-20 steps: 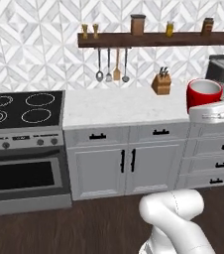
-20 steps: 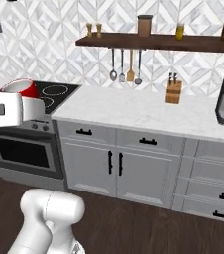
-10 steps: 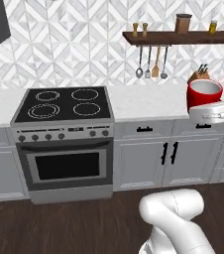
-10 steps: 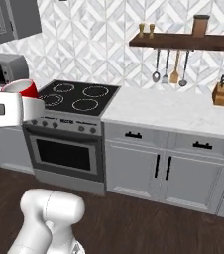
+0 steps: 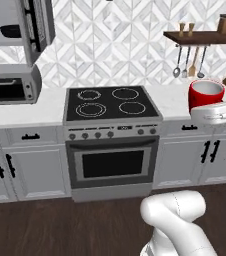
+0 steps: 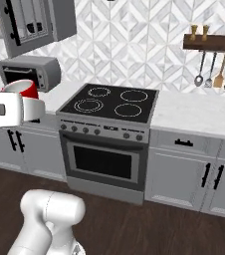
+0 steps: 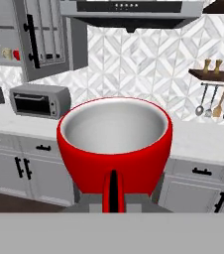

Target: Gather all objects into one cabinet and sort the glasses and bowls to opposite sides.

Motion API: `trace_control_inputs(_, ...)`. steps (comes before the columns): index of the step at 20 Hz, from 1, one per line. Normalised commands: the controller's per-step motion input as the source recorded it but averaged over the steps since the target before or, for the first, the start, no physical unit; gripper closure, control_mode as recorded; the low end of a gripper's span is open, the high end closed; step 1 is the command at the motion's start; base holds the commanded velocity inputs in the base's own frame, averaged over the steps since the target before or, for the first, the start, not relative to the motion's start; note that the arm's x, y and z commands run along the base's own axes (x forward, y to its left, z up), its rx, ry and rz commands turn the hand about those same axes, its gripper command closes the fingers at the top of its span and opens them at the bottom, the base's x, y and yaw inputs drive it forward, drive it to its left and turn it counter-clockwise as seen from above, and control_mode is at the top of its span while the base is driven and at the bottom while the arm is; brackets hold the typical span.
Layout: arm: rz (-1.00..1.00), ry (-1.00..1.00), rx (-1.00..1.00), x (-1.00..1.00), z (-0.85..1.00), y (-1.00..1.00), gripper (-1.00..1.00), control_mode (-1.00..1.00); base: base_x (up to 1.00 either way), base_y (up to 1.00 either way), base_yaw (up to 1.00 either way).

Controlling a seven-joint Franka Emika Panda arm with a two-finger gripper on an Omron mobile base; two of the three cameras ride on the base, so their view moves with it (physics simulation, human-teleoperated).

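Right base view. A red cup sits upright above the white hand at the left edge. Behind it, a toaster oven rests on the counter; a stove stands centre, below an open grey cabinet.

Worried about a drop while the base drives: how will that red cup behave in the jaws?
The red cup looks glossy, so probably slippery. Its tapered, rounded wall may let it slide. It sits upright and seems rigid and empty, likely light.

Stove centre btwn counters; toaster oven on counter to its left, cabinet above.
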Motion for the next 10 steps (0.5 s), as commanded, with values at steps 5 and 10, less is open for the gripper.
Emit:
trace_control_inputs(5,0.00,0.00,0.00,0.00,0.00,0.00,1.00,1.00,0.00,1.00,-0.07)
trace_control_inputs(10,0.00,0.00,0.00,0.00,0.00,0.00,1.00,1.00,-0.01,1.00,-0.12)
